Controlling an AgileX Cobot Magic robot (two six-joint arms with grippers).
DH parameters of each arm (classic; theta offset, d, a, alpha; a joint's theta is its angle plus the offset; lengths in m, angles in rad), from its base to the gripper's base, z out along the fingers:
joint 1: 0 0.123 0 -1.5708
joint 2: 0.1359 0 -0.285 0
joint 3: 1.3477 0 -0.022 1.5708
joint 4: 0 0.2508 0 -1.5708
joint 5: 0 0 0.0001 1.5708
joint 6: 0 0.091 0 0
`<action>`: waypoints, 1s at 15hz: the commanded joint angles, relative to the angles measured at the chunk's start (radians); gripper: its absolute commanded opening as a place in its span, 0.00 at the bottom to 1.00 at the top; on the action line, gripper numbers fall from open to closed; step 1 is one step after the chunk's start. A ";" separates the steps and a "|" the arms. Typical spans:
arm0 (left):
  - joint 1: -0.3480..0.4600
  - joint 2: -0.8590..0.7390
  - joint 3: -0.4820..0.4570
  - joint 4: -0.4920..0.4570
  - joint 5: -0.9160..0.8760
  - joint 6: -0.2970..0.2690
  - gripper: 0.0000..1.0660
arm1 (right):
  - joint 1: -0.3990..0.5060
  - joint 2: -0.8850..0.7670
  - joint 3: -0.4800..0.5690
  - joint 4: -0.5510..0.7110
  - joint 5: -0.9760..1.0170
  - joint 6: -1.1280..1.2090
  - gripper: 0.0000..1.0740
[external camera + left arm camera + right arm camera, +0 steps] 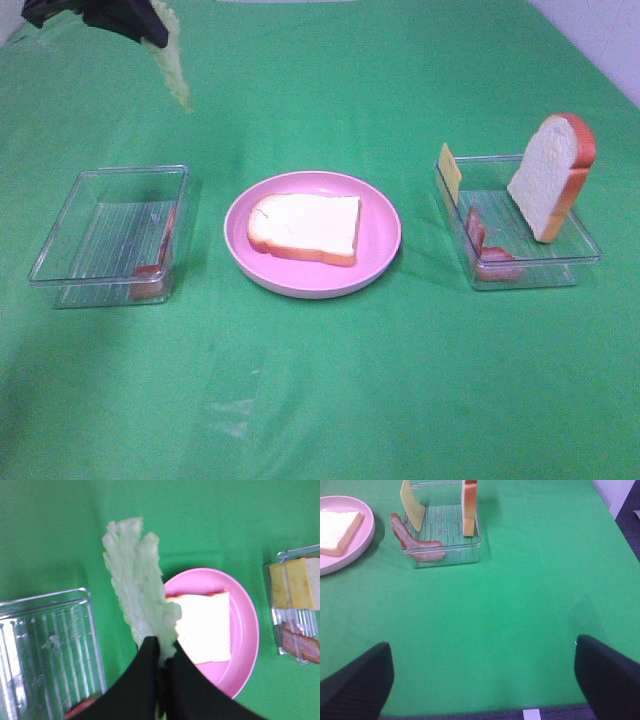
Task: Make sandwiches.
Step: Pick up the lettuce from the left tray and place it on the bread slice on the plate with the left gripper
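Green cloth is covering the counter, and at its far left the left tool is pinching one end of the lettuce leaf, which is hanging in the air beyond the left tray. The lettuce step seems to be in hand: the leaf is waiting to go onto the bread slice lying flat on the pink plate in the middle. The next move is calling for a carry rightward and nearer, then a low release so the leaf is landing flat within the crust. At the right, the right tray is holding a cheese slice, bacon and a second bread slice leaning upright. The right tool is hovering over bare cloth on the near side of that tray, fingers spread wide, gripping nothing. The left arm is mostly cut off in the high view, and a reddish piece in the left tray's near corner is showing only dimly through the plastic.
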 commanded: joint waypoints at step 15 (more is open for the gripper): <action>-0.296 0.247 -0.009 -0.233 -0.127 0.000 0.00 | -0.004 -0.026 0.006 -0.001 -0.001 0.007 0.90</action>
